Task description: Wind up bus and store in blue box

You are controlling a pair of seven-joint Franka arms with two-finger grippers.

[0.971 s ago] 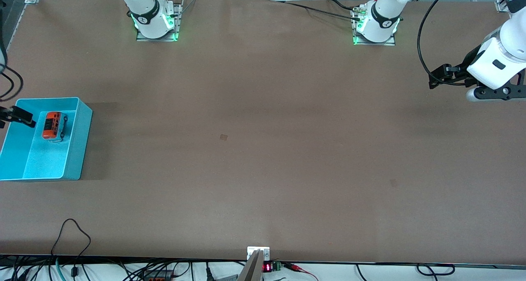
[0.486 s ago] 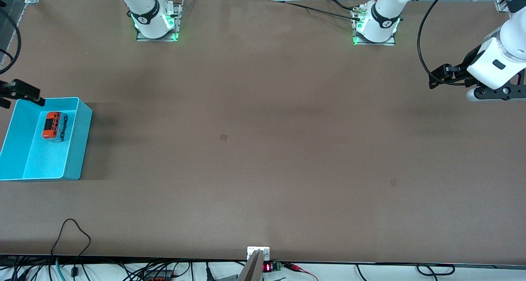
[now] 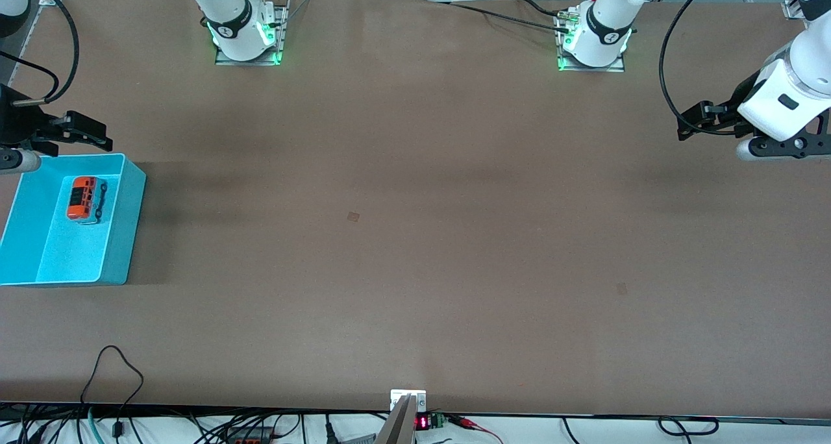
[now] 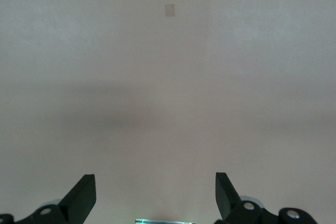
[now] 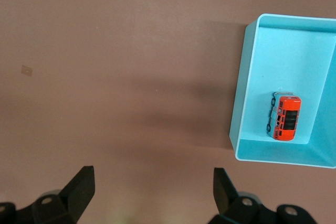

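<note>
The small orange bus stands upright on the speckled floor of the blue box, close to the box's end that faces the robot bases. The right wrist view shows the bus in the blue box as well. My right gripper hangs open and empty over the bare table, just outside that end of the box; its own view shows the same open right gripper. My left gripper waits open and empty above the table at the left arm's end, also seen as the left gripper.
A small square mark lies near the table's middle and a fainter one toward the left arm's end. A looped cable and a metal clamp sit at the table's edge nearest the camera.
My right gripper has pulled away from over the box's rim, toward the robot bases and the table's middle. The bus stays in the box. The left arm has not moved.
</note>
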